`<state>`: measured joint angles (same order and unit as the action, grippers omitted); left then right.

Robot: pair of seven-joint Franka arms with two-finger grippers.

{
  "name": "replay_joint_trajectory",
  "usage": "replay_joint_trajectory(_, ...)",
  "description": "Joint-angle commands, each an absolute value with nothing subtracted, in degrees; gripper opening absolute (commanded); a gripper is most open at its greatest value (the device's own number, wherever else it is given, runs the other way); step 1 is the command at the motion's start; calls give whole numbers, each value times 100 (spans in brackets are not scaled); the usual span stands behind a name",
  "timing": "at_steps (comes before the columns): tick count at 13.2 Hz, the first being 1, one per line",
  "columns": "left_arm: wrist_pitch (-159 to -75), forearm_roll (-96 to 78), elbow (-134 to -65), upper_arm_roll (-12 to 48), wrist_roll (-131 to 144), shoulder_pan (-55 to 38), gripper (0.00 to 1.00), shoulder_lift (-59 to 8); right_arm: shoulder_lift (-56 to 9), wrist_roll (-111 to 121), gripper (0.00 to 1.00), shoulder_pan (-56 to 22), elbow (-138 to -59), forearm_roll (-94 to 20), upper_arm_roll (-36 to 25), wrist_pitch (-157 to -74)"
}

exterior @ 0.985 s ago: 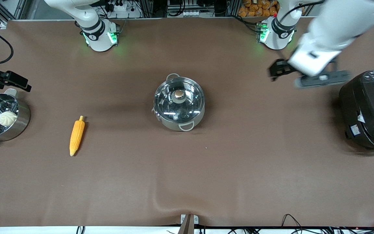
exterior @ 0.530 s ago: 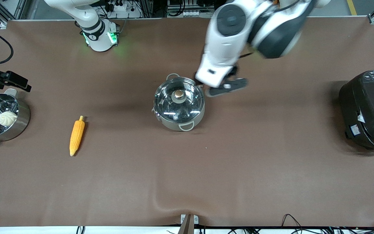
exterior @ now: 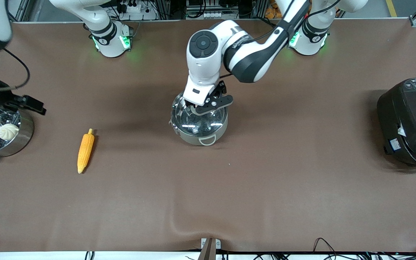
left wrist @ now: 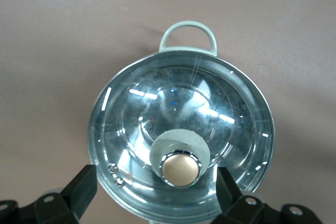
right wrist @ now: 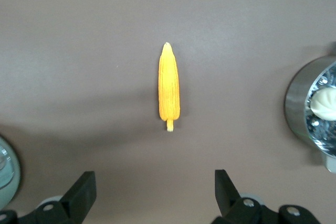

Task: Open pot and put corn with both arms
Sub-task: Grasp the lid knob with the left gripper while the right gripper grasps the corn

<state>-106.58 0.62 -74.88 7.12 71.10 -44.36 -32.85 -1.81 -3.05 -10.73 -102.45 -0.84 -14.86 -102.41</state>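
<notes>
Now my left gripper (left wrist: 152, 195) has swung in over the round pale green pot (exterior: 199, 119), fingers wide above its bronze lid knob (left wrist: 180, 168), while my right gripper (right wrist: 152, 195), also wide, moves high up near the yellow-orange corn cob (right wrist: 169, 88).

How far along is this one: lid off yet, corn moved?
Nothing finished. The lid sits on the pot; the left claw hangs open over its knob, not gripping. The corn lies on the table, with the right claw open high up near it. Lifting the lid and loading the corn remain.
</notes>
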Motion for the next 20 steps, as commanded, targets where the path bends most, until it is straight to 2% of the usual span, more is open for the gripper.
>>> replay_joint_trajectory(1,-10679,62,-7286,571,7260,-4666,100,-3498,-316,-62,100,-940,-11053,-158,-1406,-11324)
replay_joint_trajectory(3,-10687,62,-7295,571,7251,-4667,100,-3568,-508,-44,100,-967,-11652,-158,-1406,-12352)
replay_joint_trajectory(5,-10688,62,-7295,571,7251,-4667,100,-3621,-965,17,100,-984,-11882,-158,-1397,-13084)
replay_joint_trajectory(11,-10863,70,-7321,554,7198,-4720,100,-3840,-1941,290,100,-1002,-11927,-167,-1380,-14097)
replay_joint_trajectory(15,-10969,70,-7321,554,7119,-4729,85,-3911,-2443,466,100,-967,-11918,-184,-1362,-14695)
replay_joint_trajectory(18,-10969,70,-7321,554,7119,-4737,74,-3911,-2767,527,100,-940,-11892,-596,-1248,-14992)
replay_joint_trajectory(20,-10960,70,-7321,554,7128,-4755,73,-3902,-2865,633,100,-923,-11892,-606,-1239,-15170)
